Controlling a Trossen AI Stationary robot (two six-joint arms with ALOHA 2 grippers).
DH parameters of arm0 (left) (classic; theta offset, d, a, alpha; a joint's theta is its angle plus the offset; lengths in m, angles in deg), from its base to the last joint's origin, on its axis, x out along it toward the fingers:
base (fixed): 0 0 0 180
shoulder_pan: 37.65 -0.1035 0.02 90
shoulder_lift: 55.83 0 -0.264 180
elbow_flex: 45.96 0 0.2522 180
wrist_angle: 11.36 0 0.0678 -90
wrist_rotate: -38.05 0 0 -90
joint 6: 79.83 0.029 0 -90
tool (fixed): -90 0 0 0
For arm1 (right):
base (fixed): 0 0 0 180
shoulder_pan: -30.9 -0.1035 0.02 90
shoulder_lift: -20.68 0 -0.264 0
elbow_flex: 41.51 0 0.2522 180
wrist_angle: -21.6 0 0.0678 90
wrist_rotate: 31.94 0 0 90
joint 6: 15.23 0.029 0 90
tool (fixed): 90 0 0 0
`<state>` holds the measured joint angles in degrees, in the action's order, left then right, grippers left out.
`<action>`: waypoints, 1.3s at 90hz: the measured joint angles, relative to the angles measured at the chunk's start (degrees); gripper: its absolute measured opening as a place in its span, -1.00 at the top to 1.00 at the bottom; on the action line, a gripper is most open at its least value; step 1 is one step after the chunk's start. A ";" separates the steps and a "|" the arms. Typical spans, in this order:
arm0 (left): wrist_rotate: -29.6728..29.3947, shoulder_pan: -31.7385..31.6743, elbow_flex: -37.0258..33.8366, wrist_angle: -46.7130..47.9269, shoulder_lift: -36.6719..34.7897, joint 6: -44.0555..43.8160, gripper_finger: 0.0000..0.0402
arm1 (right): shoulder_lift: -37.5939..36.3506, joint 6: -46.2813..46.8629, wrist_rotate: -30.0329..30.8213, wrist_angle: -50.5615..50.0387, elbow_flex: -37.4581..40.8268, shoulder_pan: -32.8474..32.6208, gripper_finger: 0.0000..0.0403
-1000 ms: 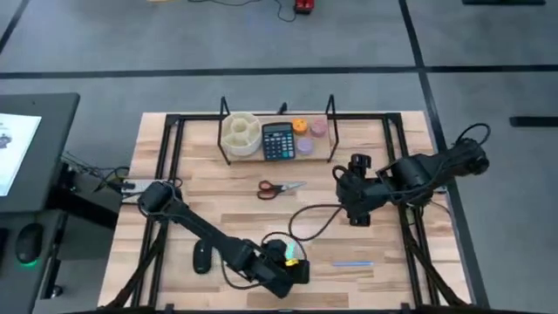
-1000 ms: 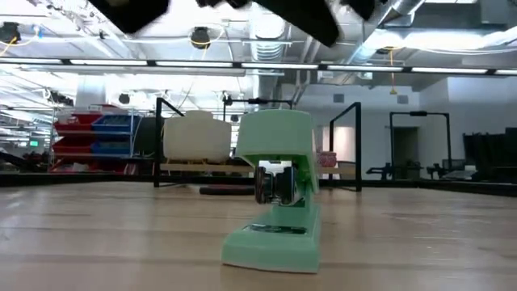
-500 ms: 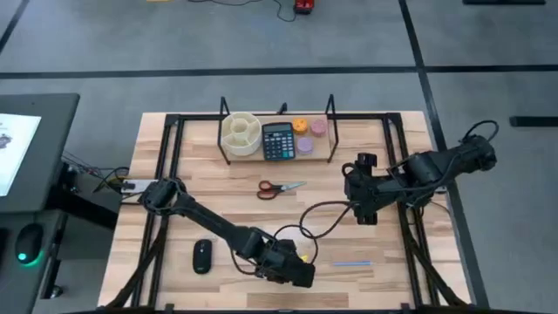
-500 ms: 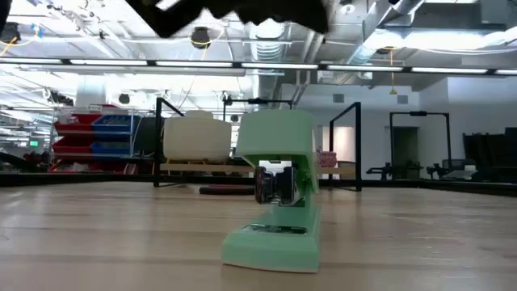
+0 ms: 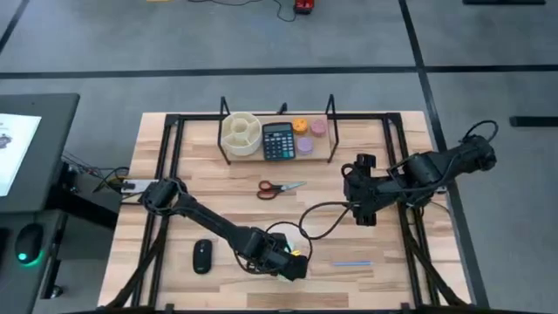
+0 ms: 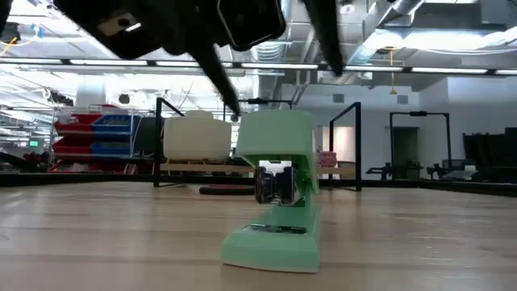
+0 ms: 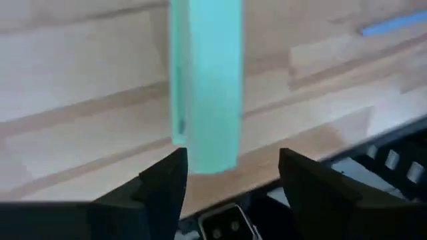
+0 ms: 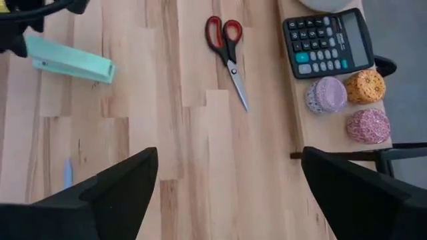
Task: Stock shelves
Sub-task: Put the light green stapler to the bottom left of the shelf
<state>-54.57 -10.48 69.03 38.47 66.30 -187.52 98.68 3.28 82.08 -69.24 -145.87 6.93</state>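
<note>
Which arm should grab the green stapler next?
Left. The left gripper hangs open right over the green stapler, fingers either side. The right gripper waits farther off, nearer the shelf.

The high camera looks straight down on the whole counter. The low camera sits at counter height, very near the green stapler, facing the shelves behind it. The left wrist camera hangs close above the stapler. The right wrist camera looks down from farther off, sharing the stapler and shelves with the high view.
</note>
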 joint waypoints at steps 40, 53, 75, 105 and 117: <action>2.79 -1.62 -0.13 -3.05 5.11 2.46 -0.06 | 0.02 -0.57 0.10 0.00 -0.02 0.00 -0.78; 3.19 -2.07 -0.15 -3.08 5.53 2.37 0.03 | 0.02 -0.57 0.10 -0.06 -0.04 0.00 -0.78; 3.89 -2.21 -0.15 -1.80 5.31 2.47 0.52 | 0.02 -0.57 0.08 -0.28 -0.04 -0.02 -0.78; 0.31 -5.08 -0.11 7.41 -0.78 5.76 0.52 | -6.27 1.41 1.80 -4.22 -0.07 -0.54 -0.78; -0.34 -8.60 -0.13 15.88 -3.15 10.79 0.52 | -10.22 2.04 2.00 -4.11 -0.07 0.68 -0.78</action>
<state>-54.91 -19.08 68.90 54.35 63.15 -176.72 88.45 5.32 84.08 -73.35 -145.94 7.61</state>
